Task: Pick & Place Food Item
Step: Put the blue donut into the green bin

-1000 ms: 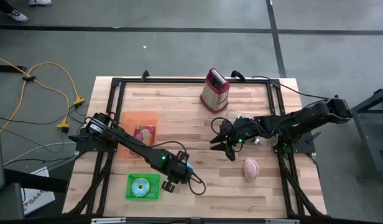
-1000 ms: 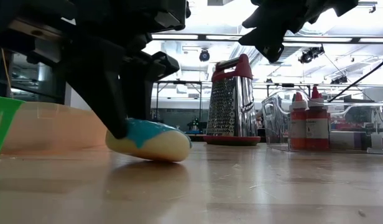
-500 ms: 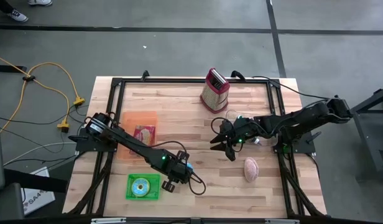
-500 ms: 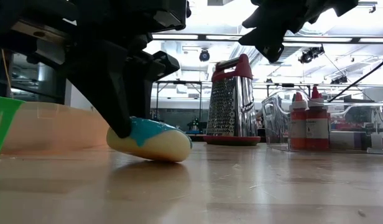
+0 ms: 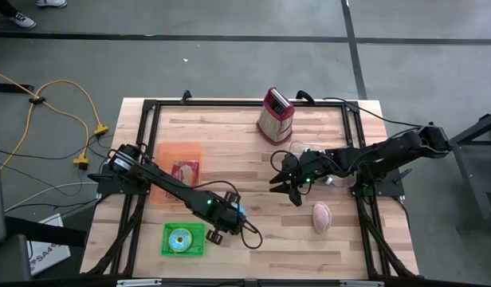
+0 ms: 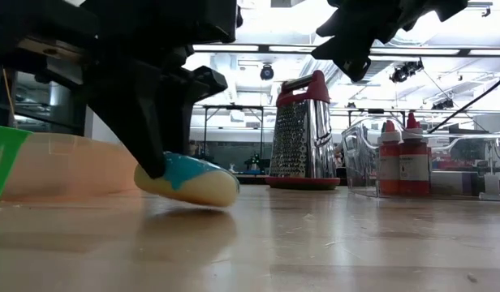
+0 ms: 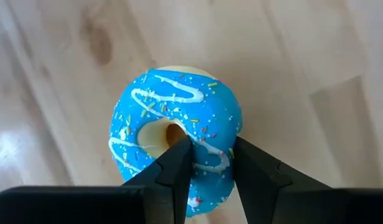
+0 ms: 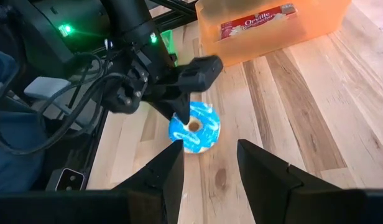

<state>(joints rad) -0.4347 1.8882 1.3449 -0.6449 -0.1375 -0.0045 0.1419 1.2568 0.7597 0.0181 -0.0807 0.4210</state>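
So the left gripper (image 7: 210,165) has its fingers pinched on one side of the blue-iced donut (image 7: 176,134), one finger down through the hole and the other on the outer edge. The donut sits near the front of the wooden table (image 5: 253,151), just beside the green tray (image 5: 184,239), and in the low view one end of it looks tipped up off the wood, so it reads like the lift is only starting.

What could go wrong: the grip is only on one wall of the ring, so the donut can swing or hang crooked once it's fully off the table, and icing is slick, so it might slide out mid-carry. Squeeze harder and it could dent or tear the soft ring. The cable looped right by the wrist could also snag on the way over.

The right gripper (image 8: 207,165) hangs above the middle of the table, fingers apart with nothing between them, pointed at the donut.

Count, as far as the views show: one blue donut, one green tray with a round thing in it, one orange bin (image 5: 179,159) with a snack packet, one box grater (image 5: 275,116), one pinkish lumpy item (image 5: 321,216), two red-capped bottles (image 6: 398,158)
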